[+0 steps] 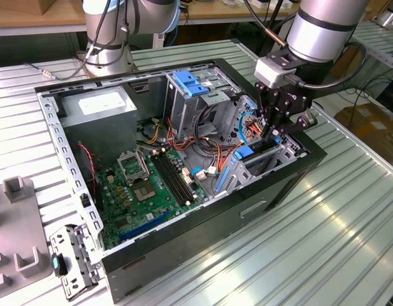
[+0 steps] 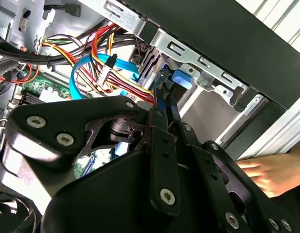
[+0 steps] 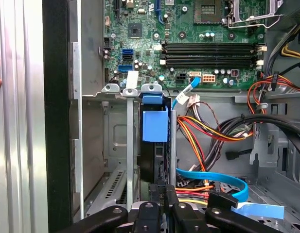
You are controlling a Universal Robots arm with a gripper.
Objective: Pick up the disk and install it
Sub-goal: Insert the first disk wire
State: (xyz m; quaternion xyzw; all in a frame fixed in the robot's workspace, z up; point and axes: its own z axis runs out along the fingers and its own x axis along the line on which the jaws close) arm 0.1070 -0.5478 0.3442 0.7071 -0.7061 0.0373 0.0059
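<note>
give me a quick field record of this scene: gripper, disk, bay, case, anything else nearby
gripper: black gripper, shut on the disk inside the open computer case
disk: flat grey metal hard drive with bright blue plastic rails, standing on edge in the drive bay
bay: silver metal drive bay at the case's corner, on the exterior view's right
cables: flat blue cable and red, yellow and orange wires beside the bay
board: green motherboard on the case floor
person: a hand outside the case

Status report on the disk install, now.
Claw shut on the disk, down in the case's drive bay. Disk standing on edge in its slot. Cable bundle close beside; a hand outside the case.
</note>
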